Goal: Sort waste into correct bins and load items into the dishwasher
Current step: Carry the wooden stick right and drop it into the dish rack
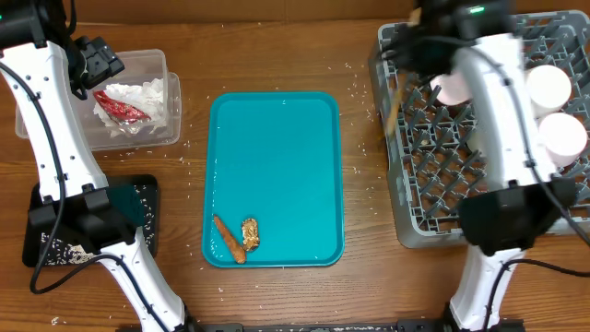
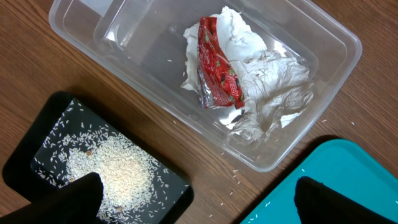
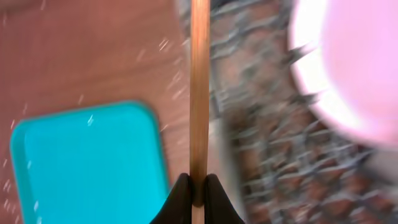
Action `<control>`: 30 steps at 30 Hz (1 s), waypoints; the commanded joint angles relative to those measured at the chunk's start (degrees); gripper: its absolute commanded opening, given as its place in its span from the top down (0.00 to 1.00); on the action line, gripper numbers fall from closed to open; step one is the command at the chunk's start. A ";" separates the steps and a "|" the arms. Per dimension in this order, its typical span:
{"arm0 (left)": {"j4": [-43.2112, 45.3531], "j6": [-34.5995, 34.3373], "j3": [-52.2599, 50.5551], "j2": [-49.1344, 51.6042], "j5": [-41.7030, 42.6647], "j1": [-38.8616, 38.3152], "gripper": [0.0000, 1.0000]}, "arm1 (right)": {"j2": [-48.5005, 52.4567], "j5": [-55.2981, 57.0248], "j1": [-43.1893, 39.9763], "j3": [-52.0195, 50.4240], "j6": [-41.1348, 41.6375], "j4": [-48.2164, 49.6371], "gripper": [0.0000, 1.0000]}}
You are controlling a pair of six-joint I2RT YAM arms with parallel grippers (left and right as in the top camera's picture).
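My right gripper (image 3: 199, 186) is shut on a thin wooden stick (image 3: 199, 74), held over the left edge of the grey dishwasher rack (image 1: 419, 184); the stick (image 1: 395, 106) also shows from overhead. White and pinkish dishes (image 1: 551, 88) stand in the rack. My left gripper (image 2: 199, 205) is open and empty above the clear tub. The clear tub (image 2: 323, 37) holds a crumpled napkin (image 2: 273, 87) and a red wrapper (image 2: 217, 74). An orange carrot stick (image 1: 229, 240) and a brown chunk (image 1: 250, 233) lie on the teal tray.
The teal tray (image 1: 277, 157) lies mid-table between tub and rack. Loose rice grains (image 1: 364, 138) are scattered on the wooden table around the tray and near the rack. Both arm bases stand at the front edge.
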 commanded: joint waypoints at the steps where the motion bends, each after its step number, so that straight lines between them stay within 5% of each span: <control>1: -0.13 0.48 0.24 -0.57 0.48 -0.39 0.00 | -0.70 -3.37 -3.80 0.96 -5.68 0.26 0.96; 9: -0.13 0.48 0.24 -0.57 0.48 -0.39 0.00 | -0.13 -3.82 -7.30 -3.15 -12.11 5.11 0.93; 30: -0.13 0.48 0.24 -0.57 0.48 -0.48 0.00 | -0.13 -4.22 -4.39 -14.62 -11.67 14.23 0.78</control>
